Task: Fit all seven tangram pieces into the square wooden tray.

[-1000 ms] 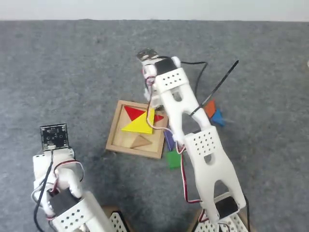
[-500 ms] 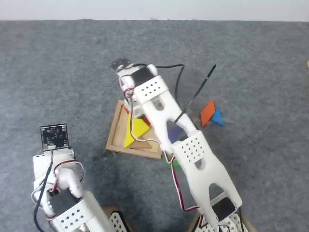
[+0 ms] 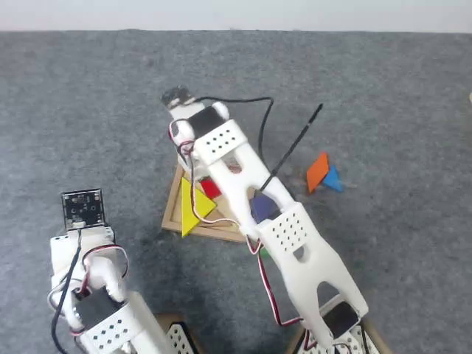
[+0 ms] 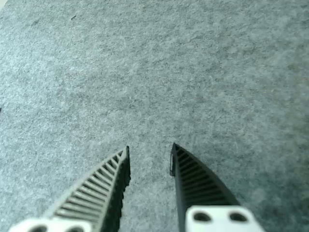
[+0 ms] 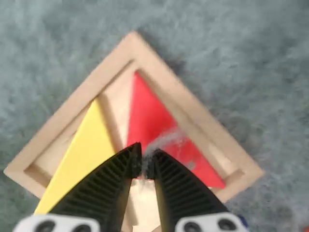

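Right gripper [image 5: 143,162], jaws all but closed on nothing, has swept leftward across the wooden tray [image 3: 172,203] — shoving the yellow triangle [image 3: 190,210] askew over the near-left rim, so it likely needs reseating beside the red triangle [image 3: 210,188].

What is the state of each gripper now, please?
Left gripper: open, empty, above the grey felt surface.
Right gripper: shut, holding nothing, above the square wooden tray.

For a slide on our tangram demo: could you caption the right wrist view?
Right claw, shut, over the square wooden tray, with a red triangle and a yellow triangle beneath it.
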### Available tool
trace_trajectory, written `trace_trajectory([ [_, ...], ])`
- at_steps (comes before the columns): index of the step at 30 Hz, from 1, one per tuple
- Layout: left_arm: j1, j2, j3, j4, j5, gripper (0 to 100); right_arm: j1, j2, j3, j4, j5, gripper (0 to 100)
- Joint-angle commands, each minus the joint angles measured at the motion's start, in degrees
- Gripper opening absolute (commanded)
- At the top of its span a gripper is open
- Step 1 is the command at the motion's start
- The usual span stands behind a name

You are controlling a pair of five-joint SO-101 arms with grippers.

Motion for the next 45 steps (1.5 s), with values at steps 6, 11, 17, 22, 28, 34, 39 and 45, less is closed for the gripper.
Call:
trace_trajectory([
  [6, 0.3, -0.6, -0.2, -0.2, -0.5, 13, -5.3, -10.9, 2.8, 2.4, 0.2, 2.4],
  [11, 0.3, -0.6, -0.2, -0.2, -0.5, 13, -9.5, -10.7, 9.6, 2.3, 0.9, 2.3],
  [17, 0.3, -0.6, -0.2, -0.2, -0.5, 13, -9.5, -10.5, 12.7, 2.2, 0.6, 2.3],
  [22, 0.3, -0.6, -0.2, -0.2, -0.5, 13, -8.8, -9.5, 18.4, -4.5, 0.6, 2.3],
  [28, 0.3, -0.6, -0.2, -0.2, -0.5, 13, -8.0, -6.5, 18.9, -8.8, -1.7, 2.3],
  [34, 0.3, -0.6, -0.2, -0.1, -0.5, 13, -4.1, -6.5, 18.9, -11.4, -5.5, 2.3],
  [39, 0.3, -0.6, -0.2, 0.0, -0.5, 13, -2.9, -6.4, 18.9, -12.4, -7.6, 2.3],
  [45, 0.3, -0.6, -0.2, 0.0, -0.5, 13, -5.1, -6.6, 18.6, -14.0, -8.4, 2.3],
])
